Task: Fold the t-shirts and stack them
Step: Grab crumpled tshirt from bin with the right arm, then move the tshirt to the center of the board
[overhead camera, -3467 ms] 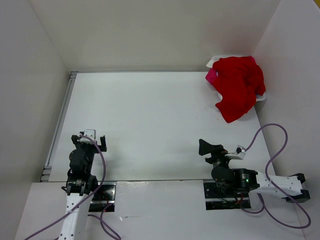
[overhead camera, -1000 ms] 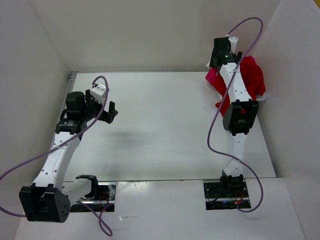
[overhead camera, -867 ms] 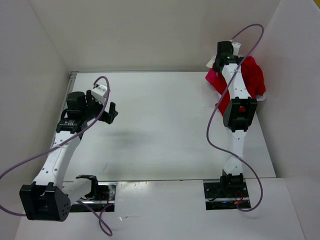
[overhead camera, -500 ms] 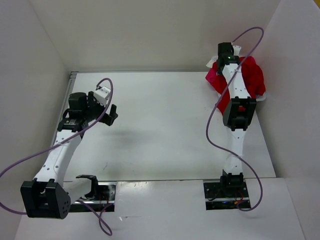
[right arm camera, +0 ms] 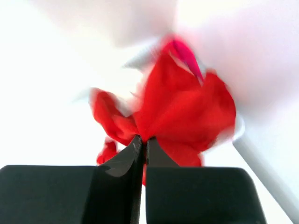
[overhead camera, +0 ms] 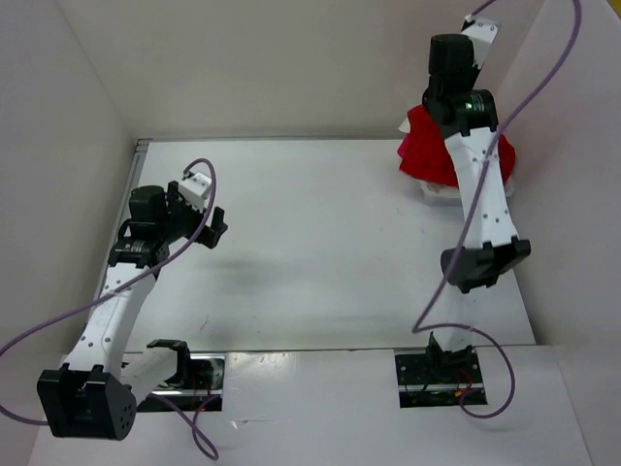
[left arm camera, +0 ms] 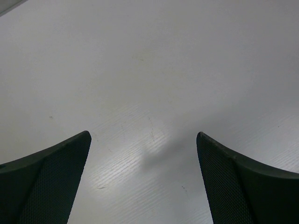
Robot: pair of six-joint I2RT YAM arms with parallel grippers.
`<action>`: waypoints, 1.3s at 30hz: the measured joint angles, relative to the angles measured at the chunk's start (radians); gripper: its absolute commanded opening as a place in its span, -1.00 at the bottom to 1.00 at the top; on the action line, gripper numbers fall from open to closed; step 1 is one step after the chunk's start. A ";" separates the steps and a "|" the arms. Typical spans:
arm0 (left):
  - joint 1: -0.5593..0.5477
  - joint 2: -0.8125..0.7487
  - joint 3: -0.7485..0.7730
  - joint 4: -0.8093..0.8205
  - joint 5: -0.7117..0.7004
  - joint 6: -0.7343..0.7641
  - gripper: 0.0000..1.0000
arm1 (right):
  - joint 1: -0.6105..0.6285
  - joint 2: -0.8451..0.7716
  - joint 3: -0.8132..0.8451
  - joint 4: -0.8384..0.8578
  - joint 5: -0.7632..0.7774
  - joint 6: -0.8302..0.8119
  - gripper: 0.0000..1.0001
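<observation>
Between my right fingers (right arm camera: 144,142), pressed together at the tips, a fold of the red t-shirt (right arm camera: 182,102) is pinched. The rest of it hangs below them in a loose bunch over the basket (overhead camera: 434,193). A pinkish-red t-shirt (right arm camera: 186,52) peeps out beyond my fingertips, on the far side of the red one.

To do this lift well, I judge I should rise until the whole shirt hangs free of the basket rim. Then I should carry it over open table slowly enough that the thin pinch does not slip and the pinkish one is not dragged along. My wrist picture is smeared, so I cannot tell how much cloth I hold.

My right arm is stretched up and away, wrist high, fingers pointing nearly level. My left fingers (left arm camera: 142,136) are spread wide with nothing between them, hovering above bare table (left arm camera: 149,65). The left arm is bent at the elbow, well apart from the shirts.
</observation>
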 measured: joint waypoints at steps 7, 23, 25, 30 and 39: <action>0.007 -0.059 0.000 0.010 -0.027 -0.070 1.00 | 0.414 -0.288 0.082 0.118 0.146 -0.151 -1.00; 0.066 -0.206 0.103 0.029 -0.209 -0.124 1.00 | 0.737 -0.132 0.031 0.087 0.108 -0.032 0.23; 0.069 -0.221 0.109 0.023 -0.217 -0.113 1.00 | 0.672 -0.113 -0.098 0.067 0.026 0.021 0.80; 0.072 -0.229 0.110 -0.028 -0.189 -0.069 1.00 | 0.509 -0.177 -0.569 0.101 -0.158 0.102 0.98; 0.074 -0.255 0.093 -0.097 -0.210 -0.106 1.00 | 0.706 -0.282 -0.702 0.189 -0.293 0.091 0.83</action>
